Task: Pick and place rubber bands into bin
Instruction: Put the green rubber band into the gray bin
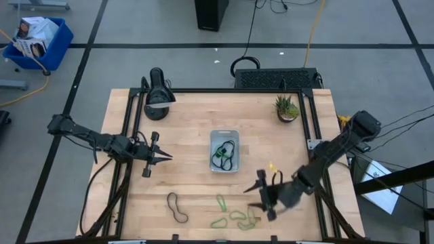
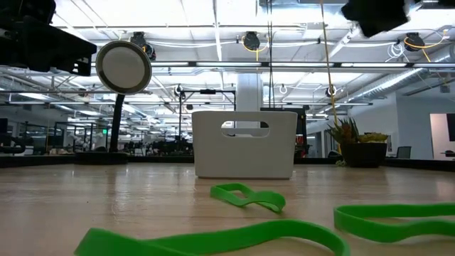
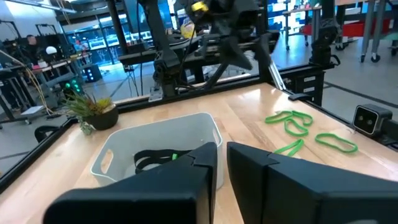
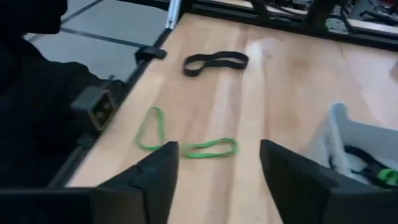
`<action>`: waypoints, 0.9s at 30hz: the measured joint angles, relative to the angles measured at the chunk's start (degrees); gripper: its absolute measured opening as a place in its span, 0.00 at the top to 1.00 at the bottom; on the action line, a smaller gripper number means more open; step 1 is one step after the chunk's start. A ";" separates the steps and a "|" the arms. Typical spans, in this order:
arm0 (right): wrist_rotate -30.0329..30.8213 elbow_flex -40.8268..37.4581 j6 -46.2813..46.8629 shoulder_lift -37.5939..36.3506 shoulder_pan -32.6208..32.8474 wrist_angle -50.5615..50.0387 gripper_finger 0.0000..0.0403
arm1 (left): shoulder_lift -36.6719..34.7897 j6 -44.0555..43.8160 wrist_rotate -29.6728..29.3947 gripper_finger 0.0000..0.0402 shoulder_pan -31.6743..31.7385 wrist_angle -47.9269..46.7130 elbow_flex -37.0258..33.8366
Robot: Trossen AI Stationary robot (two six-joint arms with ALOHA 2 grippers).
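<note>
Plank wood makes up the table (image 1: pixel 190 129), pale and framed by dark rails, and it stands on a grey floor crossed by black lines; a blue crate (image 1: pixel 37 42) sits off at the far left, and beyond the table the room is a bright open workshop with ceiling lights and benches. A small potted plant (image 1: pixel 287 108) stands near the far right corner and a black lamp (image 1: pixel 156 87) near the far left. The bin (image 1: pixel 224 150) rests at the middle of the table, a pale opaque tray with rounded corners, its long axis running from the near edge to the far edge; dark and green loops already lie inside it. The rubber bands still out are along the near edge: a dark brown loop (image 1: pixel 178 206) pinched into a figure-eight, lying roughly near to far with its far end tilted left, and to its right a scatter of thin light green loops (image 1: pixel 237 218), flat and floppy, pointing every which way. The right gripper (image 1: pixel 263 195) hangs just above the green cluster, fingers spread wide with nothing between them. The left gripper (image 1: pixel 163 157) hovers left of the bin, well apart from it, its fingers nearly together and empty.
</note>
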 joint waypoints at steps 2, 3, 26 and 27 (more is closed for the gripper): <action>0.44 2.19 0.32 2.06 2.12 0.07 0.41 | 0.00 0.03 0.00 0.88 0.00 0.00 0.00; 0.53 3.49 0.32 3.44 2.85 0.18 0.40 | 0.00 0.18 0.00 0.88 0.00 0.02 0.00; -10.35 8.64 8.54 25.48 -1.51 3.51 0.38 | 0.00 -0.48 -1.33 0.88 0.00 0.94 0.00; -10.40 8.64 8.69 26.12 -1.51 4.13 0.38 | 0.00 -0.46 -1.33 0.88 0.00 0.92 0.00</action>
